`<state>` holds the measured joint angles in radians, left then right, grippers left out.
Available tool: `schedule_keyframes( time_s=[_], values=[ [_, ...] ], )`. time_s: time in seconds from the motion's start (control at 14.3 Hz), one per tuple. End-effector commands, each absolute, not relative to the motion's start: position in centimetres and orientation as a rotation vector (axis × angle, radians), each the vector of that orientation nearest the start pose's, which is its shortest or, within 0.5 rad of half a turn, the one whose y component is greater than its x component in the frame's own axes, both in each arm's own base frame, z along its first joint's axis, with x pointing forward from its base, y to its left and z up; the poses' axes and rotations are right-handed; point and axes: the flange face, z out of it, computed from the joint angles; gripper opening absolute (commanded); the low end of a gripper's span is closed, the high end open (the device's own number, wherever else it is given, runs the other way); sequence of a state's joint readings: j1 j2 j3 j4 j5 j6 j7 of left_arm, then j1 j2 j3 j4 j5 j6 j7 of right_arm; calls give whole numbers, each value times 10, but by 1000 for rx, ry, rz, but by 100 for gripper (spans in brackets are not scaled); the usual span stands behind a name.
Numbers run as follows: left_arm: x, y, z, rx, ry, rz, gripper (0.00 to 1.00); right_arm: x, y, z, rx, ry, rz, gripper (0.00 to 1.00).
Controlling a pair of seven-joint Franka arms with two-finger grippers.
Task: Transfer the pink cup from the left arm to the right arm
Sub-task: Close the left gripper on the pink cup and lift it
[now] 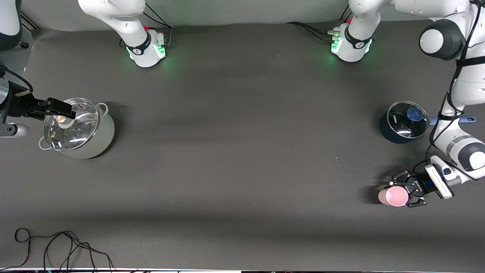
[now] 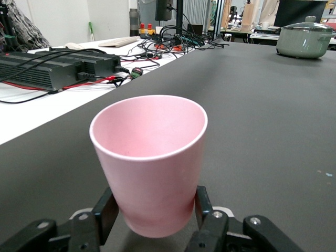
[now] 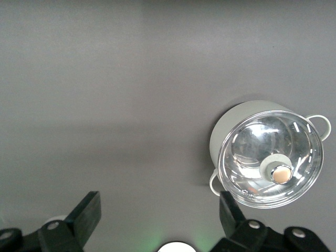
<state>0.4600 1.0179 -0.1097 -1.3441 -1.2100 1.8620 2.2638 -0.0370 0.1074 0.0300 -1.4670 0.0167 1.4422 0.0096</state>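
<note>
Front view has the left claw (image 1: 406,193) clamped on the pink cup (image 1: 394,196), low over the desk (image 1: 242,151) at the left arm's end; right claw (image 1: 60,108) hangs wide above the lidded grey pot (image 1: 77,129).

Pink cup (image 1: 394,196) toward left arm's end of table, near front-camera edge, clamped between fingers of left gripper (image 1: 408,191). Dark pot (image 1: 401,123) with glass lid (image 1: 410,118) on it at same end, farther from front camera than cup. Large pot (image 1: 81,131) with lid (image 1: 71,123) on it at right arm's end; right gripper (image 1: 62,108) spread wide over that lid. Cable (image 1: 60,246) at front-camera edge, corner toward right arm's end.
</note>
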Motion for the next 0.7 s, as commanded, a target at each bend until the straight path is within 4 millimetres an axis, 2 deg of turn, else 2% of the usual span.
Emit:
schedule_keyframes(
  time_s=[0.0, 0.14, 0.28, 0.42, 0.49, 0.63],
  values=[
    [692, 195, 161, 1849, -1167, 1111, 26, 574, -6, 604, -3112, 0, 212, 100],
    [695, 197, 181, 1885, -1138, 1050, 24, 574, -6, 604, -3112, 0, 212, 100],
    [699, 194, 211, 1933, -1108, 978, 23, 574, -6, 604, -3112, 0, 212, 100],
    [700, 187, 226, 1933, -1097, 937, 23, 574, -6, 604, -3112, 0, 212, 100],
    [702, 180, 237, 1911, -1106, 940, 23, 574, -6, 604, -3112, 0, 212, 100],
    [703, 153, 260, 1887, -1126, 940, 23, 574, -6, 604, -3112, 0, 212, 100]
  ],
)
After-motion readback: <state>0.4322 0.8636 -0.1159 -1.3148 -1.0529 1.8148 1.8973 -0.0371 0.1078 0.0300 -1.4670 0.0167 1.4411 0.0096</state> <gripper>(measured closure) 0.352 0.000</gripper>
